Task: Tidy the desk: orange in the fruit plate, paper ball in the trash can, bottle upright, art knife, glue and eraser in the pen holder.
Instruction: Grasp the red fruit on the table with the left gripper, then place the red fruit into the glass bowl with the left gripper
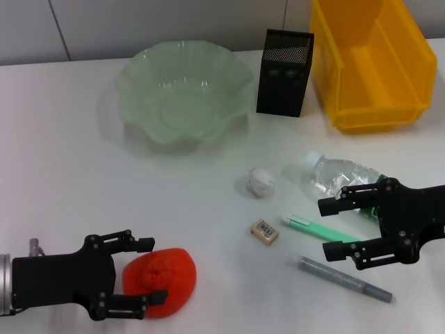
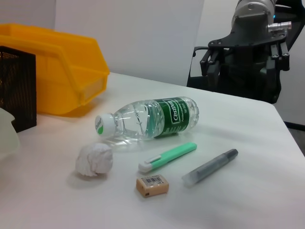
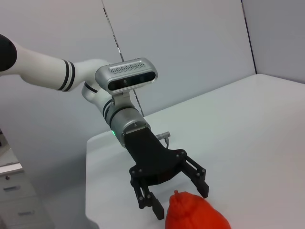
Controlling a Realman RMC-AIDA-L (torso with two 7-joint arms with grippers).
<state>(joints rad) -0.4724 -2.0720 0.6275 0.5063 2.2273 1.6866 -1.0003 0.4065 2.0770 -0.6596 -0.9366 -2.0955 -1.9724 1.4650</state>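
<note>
Head view: we had the lumpy red-orange orange (image 1: 161, 280) at the worktop's near-left edge, sitting between the spread fingers of our left gripper (image 1: 147, 271), not yet clamped. The wavy pale-green translucent fruit plate (image 1: 142, 83) lay well beyond it, toward the far edge, w/ bare white worktop (image 1: 62, 160) between. Left arm was plainly nearer. Our right gripper (image 1: 329, 227) hovered near the right edge, fingers apart, just nearer than the lying clear plastic bottle (image 1: 334, 174).

Black skeletal left pincer (image 1: 147, 271), silver wrist, white arm w/ black bands.
</note>
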